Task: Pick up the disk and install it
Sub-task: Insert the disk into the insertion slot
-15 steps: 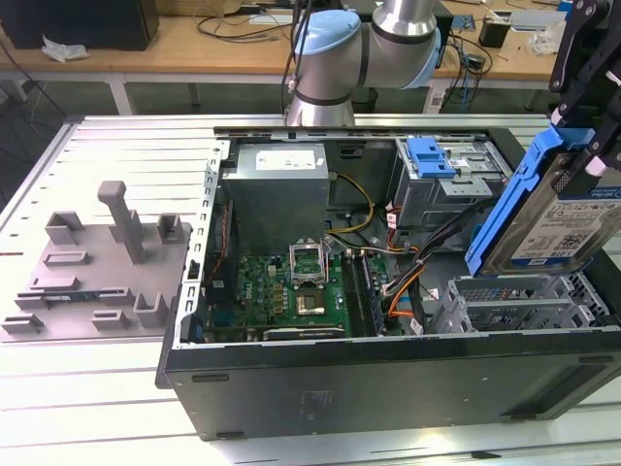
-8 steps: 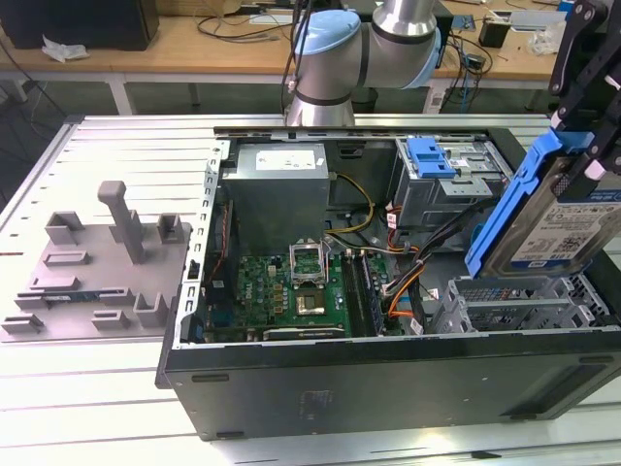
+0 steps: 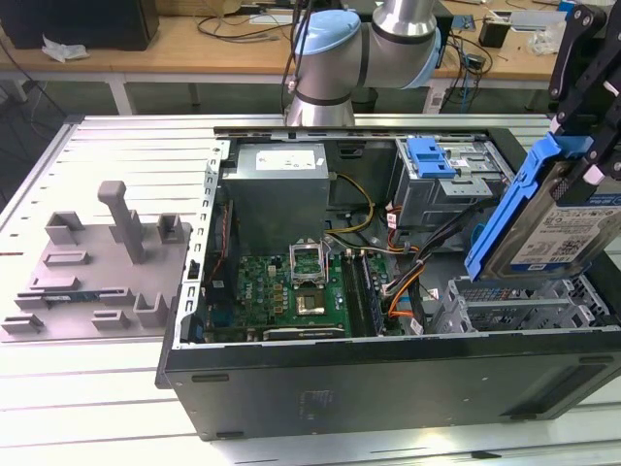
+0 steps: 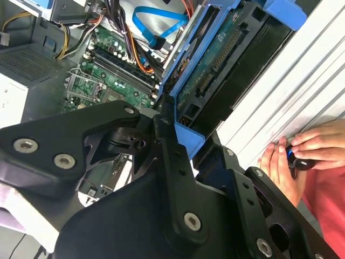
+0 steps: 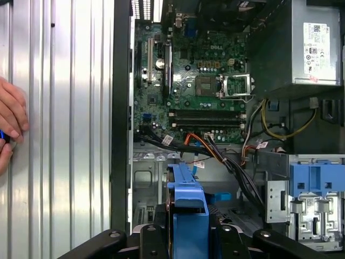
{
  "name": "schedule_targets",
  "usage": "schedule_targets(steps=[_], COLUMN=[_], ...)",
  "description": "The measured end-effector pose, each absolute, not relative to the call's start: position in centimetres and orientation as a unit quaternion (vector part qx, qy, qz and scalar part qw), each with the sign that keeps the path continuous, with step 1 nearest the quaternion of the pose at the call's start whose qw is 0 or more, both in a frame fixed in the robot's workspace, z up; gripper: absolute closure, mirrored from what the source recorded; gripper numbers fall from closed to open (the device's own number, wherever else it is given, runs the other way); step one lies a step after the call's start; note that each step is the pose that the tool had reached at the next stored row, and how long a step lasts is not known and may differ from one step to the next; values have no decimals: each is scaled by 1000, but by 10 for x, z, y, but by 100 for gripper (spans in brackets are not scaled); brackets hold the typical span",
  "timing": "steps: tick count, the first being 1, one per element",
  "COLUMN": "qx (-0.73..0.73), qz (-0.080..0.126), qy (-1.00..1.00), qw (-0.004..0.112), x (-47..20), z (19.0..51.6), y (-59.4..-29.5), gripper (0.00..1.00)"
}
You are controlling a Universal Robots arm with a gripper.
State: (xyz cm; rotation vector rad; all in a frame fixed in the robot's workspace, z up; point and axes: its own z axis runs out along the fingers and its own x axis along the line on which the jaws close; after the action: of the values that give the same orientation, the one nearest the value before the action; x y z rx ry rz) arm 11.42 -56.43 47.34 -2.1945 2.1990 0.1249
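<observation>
We see the gripper (image 3: 585, 136) clamped on the blue carrier of the disk (image 3: 568, 228), which hangs tilted just under it, lifted clear of the open computer case (image 3: 388, 374). Directly beneath the gripper sits the metal drive cage (image 3: 524, 313); the motherboard (image 3: 291, 291) lies farther off to one side. Well away from the gripper, a person's hand (image 4: 283, 162) rests on the ribbed bench (image 4: 302, 81) beside the case.
</observation>
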Motion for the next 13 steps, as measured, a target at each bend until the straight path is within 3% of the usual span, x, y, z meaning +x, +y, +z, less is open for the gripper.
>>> schedule_targets(steps=[13], qx=[-706], qz=[38], qy=[707], qw=[18], x=[113], z=[470], y=[-565], gripper=[64])
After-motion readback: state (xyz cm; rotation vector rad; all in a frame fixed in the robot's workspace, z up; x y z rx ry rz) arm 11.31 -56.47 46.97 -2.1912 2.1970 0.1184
